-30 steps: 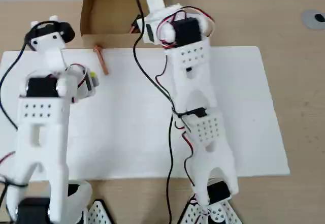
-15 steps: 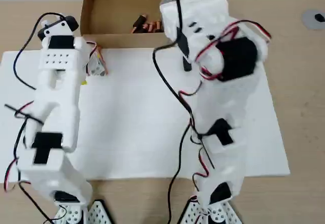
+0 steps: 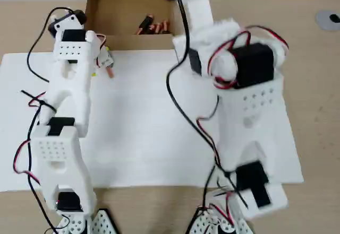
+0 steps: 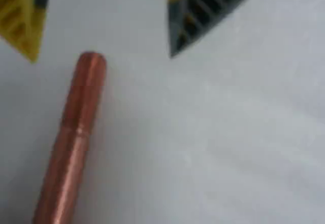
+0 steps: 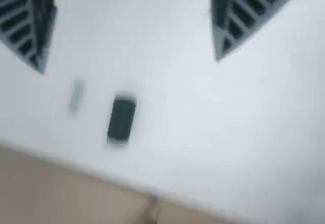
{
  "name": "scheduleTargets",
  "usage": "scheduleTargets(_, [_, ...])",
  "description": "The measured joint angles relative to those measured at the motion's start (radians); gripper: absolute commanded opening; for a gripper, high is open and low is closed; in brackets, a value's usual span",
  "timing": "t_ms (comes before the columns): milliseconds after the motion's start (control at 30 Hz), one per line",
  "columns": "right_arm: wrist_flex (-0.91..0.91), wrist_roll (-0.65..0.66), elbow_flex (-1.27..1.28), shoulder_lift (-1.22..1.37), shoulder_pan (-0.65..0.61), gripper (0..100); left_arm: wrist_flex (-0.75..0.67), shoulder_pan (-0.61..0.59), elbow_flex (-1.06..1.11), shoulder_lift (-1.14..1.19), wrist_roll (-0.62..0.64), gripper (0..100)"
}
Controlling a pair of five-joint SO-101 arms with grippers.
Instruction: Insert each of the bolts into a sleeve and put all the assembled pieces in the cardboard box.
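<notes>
High view: left arm stretched toward upper left, left end effector [image 3: 102, 59] open, low over a copper piece [image 3: 109, 70] lying on the white sheet [image 3: 149, 128]. Right arm raised at upper centre by the cardboard box [image 3: 91, 16], right end effector [image 5: 128, 62] open, empty. More copper pieces [image 3: 153, 26] lie in the box.

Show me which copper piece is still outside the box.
The lone piece on the white sheet, by the left gripper; the others lie together inside the box.
</notes>
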Motion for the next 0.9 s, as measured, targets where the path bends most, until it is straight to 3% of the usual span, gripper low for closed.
scheduleTargets(500, [-0.132, 0.000, 0.729, -0.595, 0.000, 25.3, -0.035, 0.000, -0.305, 0.281, 0.003, 18])
scheduleTargets(900, [-0.150, 0.000, 0.957, -0.835, 0.000, 25.3, -0.031, 0.000, -0.539, 0.457, 0.015, 18])
